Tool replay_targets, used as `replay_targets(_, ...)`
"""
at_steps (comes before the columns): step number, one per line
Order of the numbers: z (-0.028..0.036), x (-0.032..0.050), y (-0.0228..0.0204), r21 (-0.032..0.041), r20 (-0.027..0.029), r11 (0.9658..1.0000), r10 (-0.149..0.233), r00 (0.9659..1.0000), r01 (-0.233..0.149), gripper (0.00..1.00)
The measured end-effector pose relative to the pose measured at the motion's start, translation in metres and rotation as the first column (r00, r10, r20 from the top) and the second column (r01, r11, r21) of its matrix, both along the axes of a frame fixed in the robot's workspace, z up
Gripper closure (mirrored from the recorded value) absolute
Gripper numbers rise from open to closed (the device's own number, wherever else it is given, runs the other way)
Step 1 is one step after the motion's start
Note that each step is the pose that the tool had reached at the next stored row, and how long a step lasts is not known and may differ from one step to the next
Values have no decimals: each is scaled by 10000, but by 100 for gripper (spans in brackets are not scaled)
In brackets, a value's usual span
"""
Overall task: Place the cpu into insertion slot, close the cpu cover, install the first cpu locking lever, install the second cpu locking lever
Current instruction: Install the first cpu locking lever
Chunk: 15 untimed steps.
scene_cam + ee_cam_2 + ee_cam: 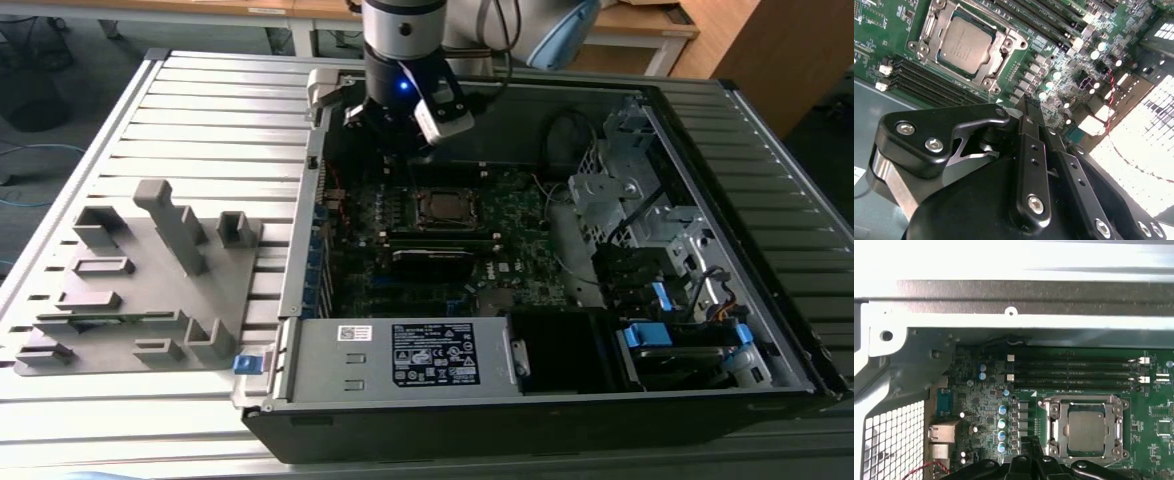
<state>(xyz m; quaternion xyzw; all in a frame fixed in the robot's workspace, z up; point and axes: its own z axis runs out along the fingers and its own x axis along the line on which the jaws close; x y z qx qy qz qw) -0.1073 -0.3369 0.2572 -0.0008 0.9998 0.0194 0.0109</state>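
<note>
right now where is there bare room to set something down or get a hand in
Bare ribbed table lies beyond the grey fixture, toward the far edge on the exterior view's left; a narrower strip runs in front of it. Inside the computer case it is crowded: motherboard, cables, drive bays, with the arm over the far end near the cpu.

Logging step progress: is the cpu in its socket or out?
In: the flat silver-grey square cpu lies level within the shiny metal-rimmed insertion slot, in both wrist views.
</note>
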Motion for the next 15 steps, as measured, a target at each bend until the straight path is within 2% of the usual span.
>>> replay_targets(6,-6,-7,79,8,0,10000,0,10000,0,89)
replay_targets(13,-16,-45,124,29,0,10000,-1,10000,1,89)
replay_targets(15,-20,-48,151,30,0,10000,-3,10000,3,89)
